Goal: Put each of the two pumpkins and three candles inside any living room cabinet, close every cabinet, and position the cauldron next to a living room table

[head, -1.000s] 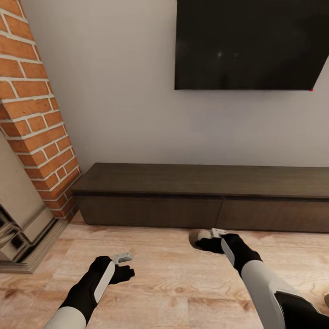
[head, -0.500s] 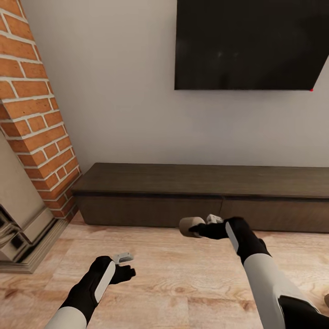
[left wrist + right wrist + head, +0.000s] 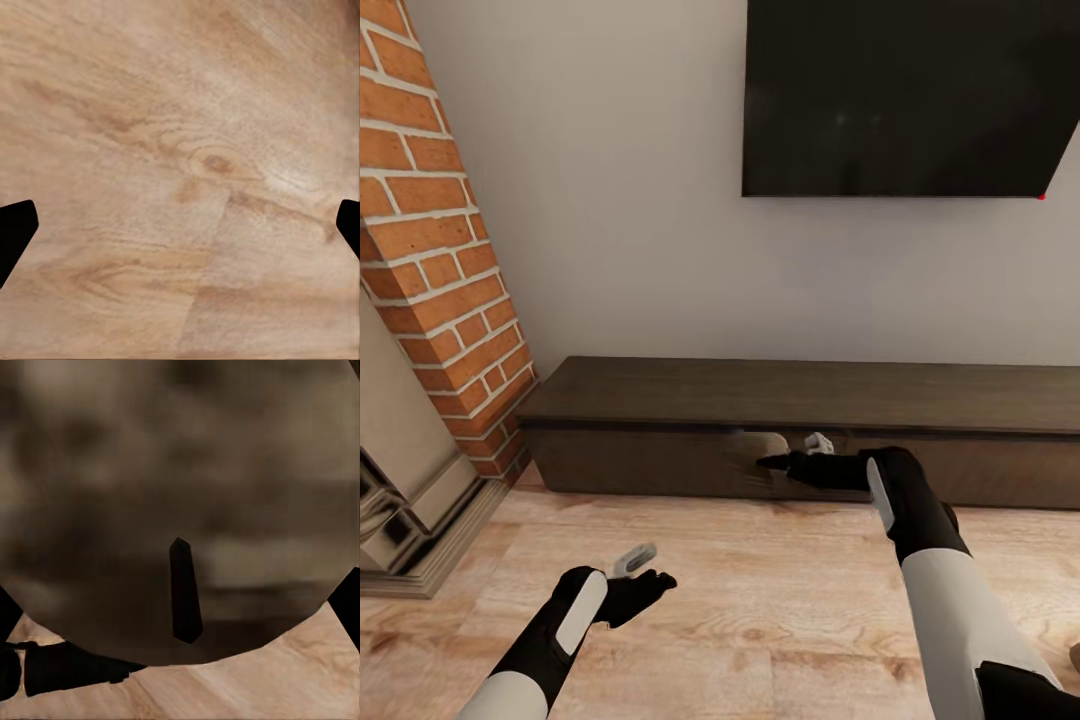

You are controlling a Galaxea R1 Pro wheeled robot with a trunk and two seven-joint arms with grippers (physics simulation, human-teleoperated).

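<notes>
The candle (image 3: 768, 447), a stubby tan cylinder, is held off the floor right against the dark front of the cabinet (image 3: 690, 395), left of the seam between the two drawer fronts; it looks blurred there and partly blends into the wood. In the right wrist view the candle (image 3: 172, 510) shows as a big round brown-beige face, seen end-on, with its dark wick standing out from the middle. The right gripper (image 3: 785, 460) pinches the candle, its jaws closed on it. The right arm reaches well forward from the lower right of the head view, white forearm rising to a black wrist, the hand stretched nearly level and pointing left toward the cabinet front. Both drawer fronts look closed, flush with the cabinet body.

The left gripper (image 3: 650, 582) hangs low over the wooden floor (image 3: 760, 600), well apart from the cabinet and the candle. The left arm comes up from the bottom left corner, bent slightly, wrist turned so the fingers point forward and to the right. In the left wrist view its two dark fingertips (image 3: 15, 232) stand at opposite edges with bare floor planks (image 3: 187, 172) between them, so the jaws are spread wide and hold nothing.

Above the cabinet a black television (image 3: 905, 95) hangs on the pale wall (image 3: 630, 200). A red brick column (image 3: 435, 240) stands at the left, with a pale fireplace surround (image 3: 405, 480) at its foot.
</notes>
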